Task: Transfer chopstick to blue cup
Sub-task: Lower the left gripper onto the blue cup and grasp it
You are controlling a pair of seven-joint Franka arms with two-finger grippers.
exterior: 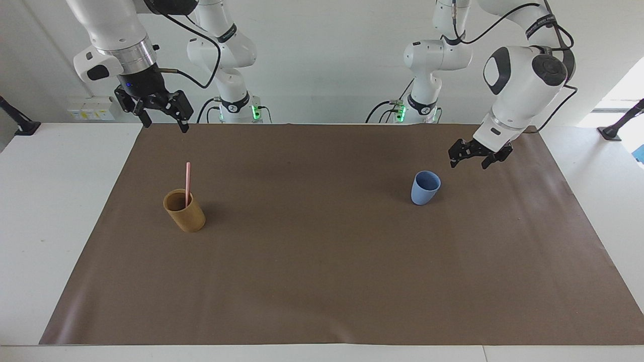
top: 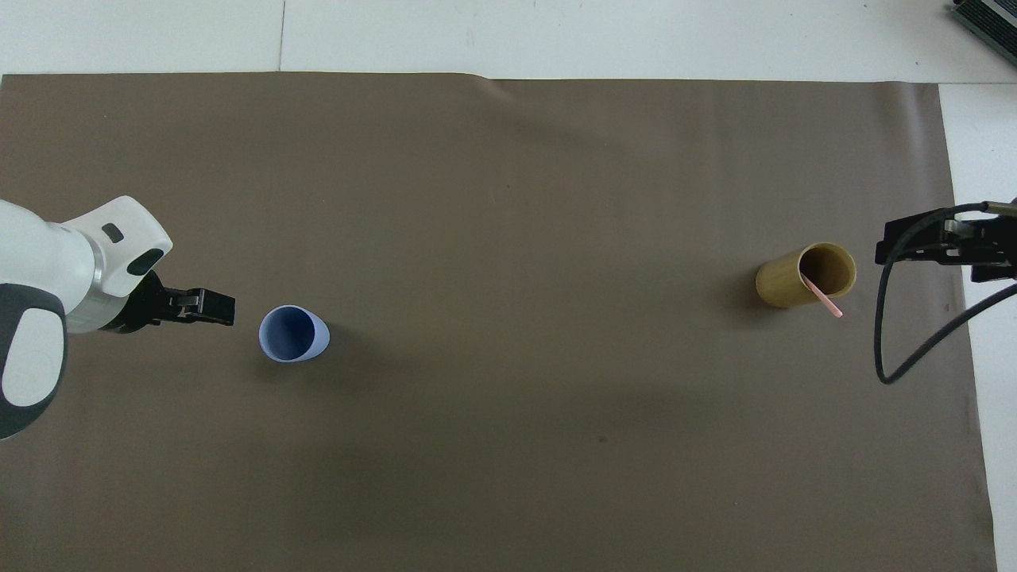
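The pale-pink chopstick stands in the tan cup toward the right arm's end of the table; its top sticks out well above the rim. In the overhead view it leans over the tan cup's rim. The blue cup stands upright and empty toward the left arm's end, also in the overhead view. My left gripper is open and empty, in the air close beside the blue cup. My right gripper is open and empty, raised over the mat's edge beside the tan cup.
A brown mat covers most of the white table. Only the two cups stand on it. A black cable hangs from the right arm's wrist near the tan cup.
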